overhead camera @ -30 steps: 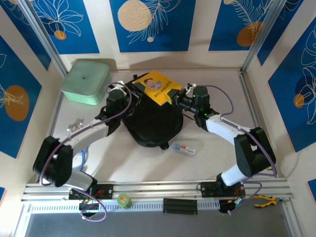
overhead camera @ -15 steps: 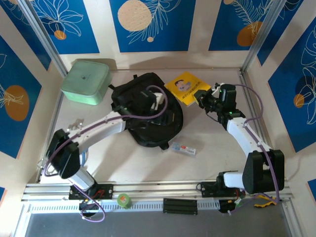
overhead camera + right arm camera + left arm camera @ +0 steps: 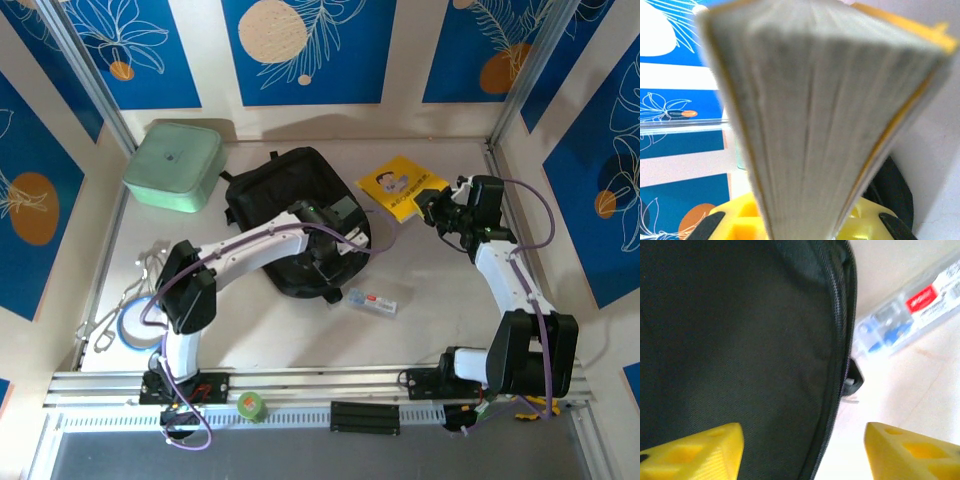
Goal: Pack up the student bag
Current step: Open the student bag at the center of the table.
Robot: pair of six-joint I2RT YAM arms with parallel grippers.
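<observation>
**Student bag (image 3: pixel 285 185) beneath left claw (image 3: pixel 802 452), yellow book (image 3: pixel 400 185) in right claw (image 3: pixel 432 207)**

The left claw's 2 fingers stand apart, gripping nothing. The bag's zipped edge lies directly below and between them, and a clear packet (image 3: pixel 371 300) lies just beyond. The right claw is clamped on the book's edge.

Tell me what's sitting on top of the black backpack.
The left arm reaches over the student bag, left gripper open above its zippered edge; contact is unclear. Fabric beneath the arm is covered.
</observation>
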